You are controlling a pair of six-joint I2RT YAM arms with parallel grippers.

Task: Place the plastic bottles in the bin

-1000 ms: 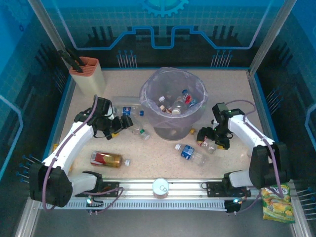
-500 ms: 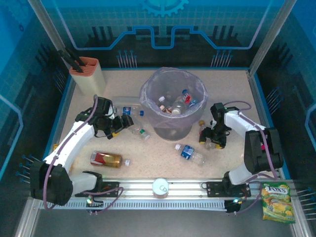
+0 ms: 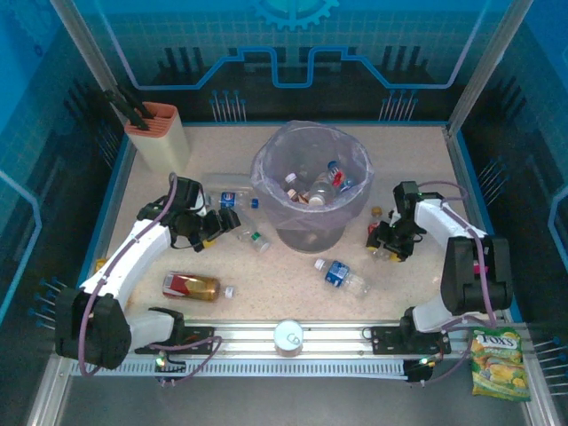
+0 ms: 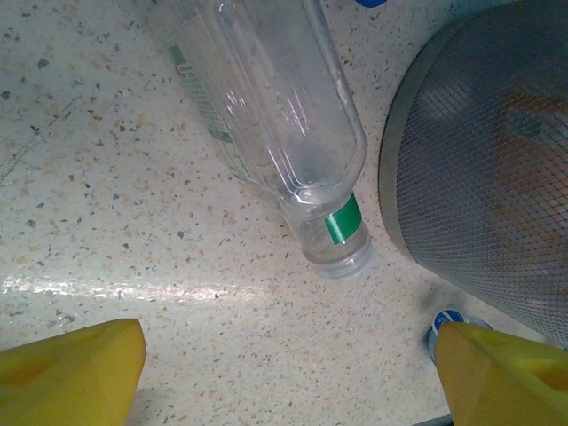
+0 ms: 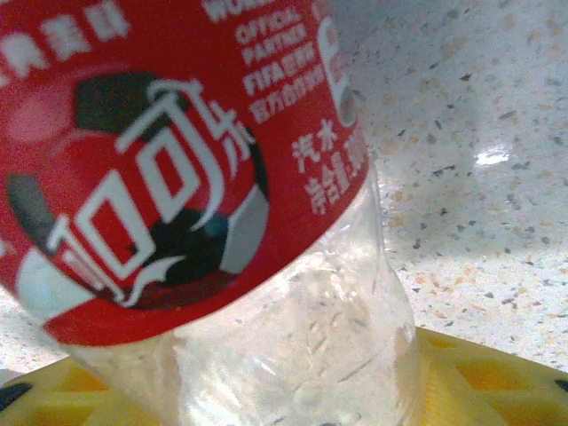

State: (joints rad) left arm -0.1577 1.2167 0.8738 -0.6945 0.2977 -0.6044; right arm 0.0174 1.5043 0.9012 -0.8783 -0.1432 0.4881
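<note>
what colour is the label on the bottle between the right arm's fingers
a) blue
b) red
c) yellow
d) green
b: the right wrist view shows a red label with white lettering on the clear bottle between the yellow right fingers.

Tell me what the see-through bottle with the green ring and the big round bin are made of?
The bottle looks like thin clear plastic, glossy: the speckled table shows through it. The bin looks like fine grey mesh, maybe metal, matte, lined with a thin see-through plastic bag.
</note>
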